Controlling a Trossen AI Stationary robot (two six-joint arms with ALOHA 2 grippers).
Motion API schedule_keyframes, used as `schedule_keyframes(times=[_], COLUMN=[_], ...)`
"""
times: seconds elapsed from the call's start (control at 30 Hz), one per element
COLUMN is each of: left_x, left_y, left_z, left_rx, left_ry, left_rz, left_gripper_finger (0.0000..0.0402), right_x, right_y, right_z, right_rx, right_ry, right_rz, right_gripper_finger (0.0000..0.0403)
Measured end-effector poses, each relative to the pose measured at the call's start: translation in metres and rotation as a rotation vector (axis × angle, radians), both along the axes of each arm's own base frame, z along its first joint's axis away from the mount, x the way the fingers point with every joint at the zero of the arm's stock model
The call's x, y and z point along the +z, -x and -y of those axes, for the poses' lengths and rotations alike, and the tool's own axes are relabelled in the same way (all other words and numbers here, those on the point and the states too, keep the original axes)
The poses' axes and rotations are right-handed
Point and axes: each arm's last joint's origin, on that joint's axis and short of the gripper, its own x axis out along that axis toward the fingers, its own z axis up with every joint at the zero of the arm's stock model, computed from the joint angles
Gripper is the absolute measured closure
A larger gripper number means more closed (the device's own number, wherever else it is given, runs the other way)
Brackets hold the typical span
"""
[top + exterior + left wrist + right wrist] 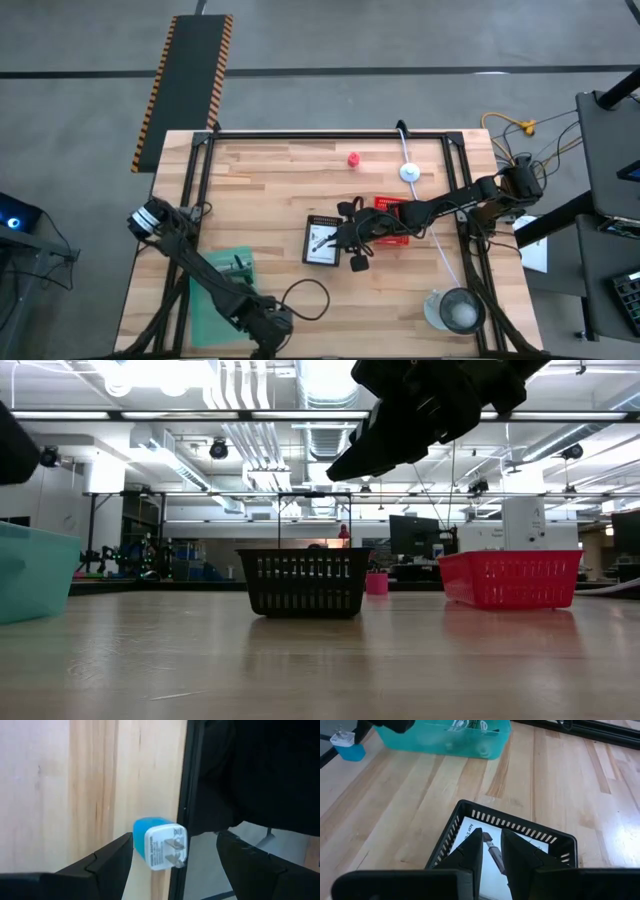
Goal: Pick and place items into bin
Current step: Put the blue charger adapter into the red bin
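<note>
My left gripper [170, 862] stands wide at the near table edge, apart from the blue-and-white plug [159, 844] between its fingers. The plug lies on the wood by the black frame rail, prongs aimed off the table's edge, its short body running across the boards. I judge this a release, or a grasp not yet made; next I'd have to close on it squarely and carry it to the teal bin [222, 292] just beside.

Farther out, my right gripper [491, 851] hangs narrow over the black basket [555, 842], above a white card [487, 875] and a small metal piece [495, 854] lying lengthwise between the fingers; I cannot tell whether it touches them.
</note>
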Motion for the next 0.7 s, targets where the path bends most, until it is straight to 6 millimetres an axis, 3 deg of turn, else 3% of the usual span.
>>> schedule_keyframes(times=[0.7], left_x=[-0.0124], left_y=[0.0003], left_z=[-0.0001], left_rx=[0.004], left_ry=[-0.007], left_rz=[-0.052], left_gripper_finger=[0.0132], right_x=[-0.0002], right_y=[0.0001], right_z=[0.0001], right_rx=[-0.003], right_ry=[0.002], right_rz=[-0.002], right_gripper_finger=[0.0344])
